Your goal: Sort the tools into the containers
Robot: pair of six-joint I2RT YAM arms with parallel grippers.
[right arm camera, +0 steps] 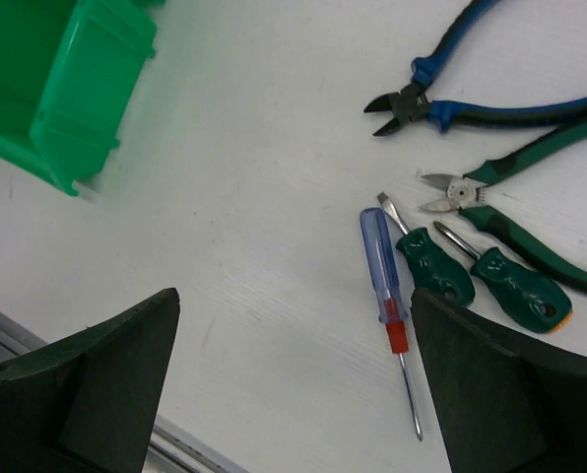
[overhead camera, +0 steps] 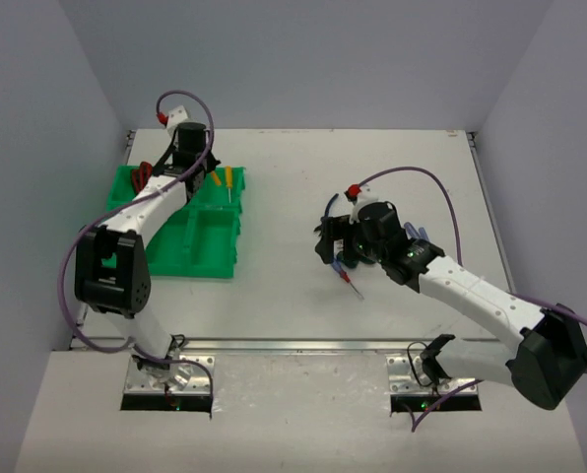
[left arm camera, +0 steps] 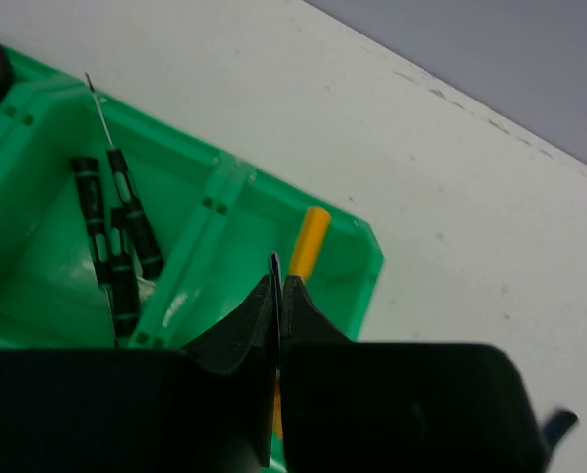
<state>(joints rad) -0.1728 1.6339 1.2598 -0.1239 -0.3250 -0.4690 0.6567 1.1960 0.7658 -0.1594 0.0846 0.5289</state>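
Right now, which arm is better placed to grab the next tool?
Right. The right gripper hangs open above the loose screwdrivers and cutters; the left gripper is shut over the green tray.

Overhead view spans the table (overhead camera: 293,197); both close wrist views catch the green bin (right arm camera: 57,79).

White links (overhead camera: 481,296), black joints (overhead camera: 111,271), purple cables (overhead camera: 412,170); left pincer (left arm camera: 280,281), right pincer (right arm camera: 293,296) black.
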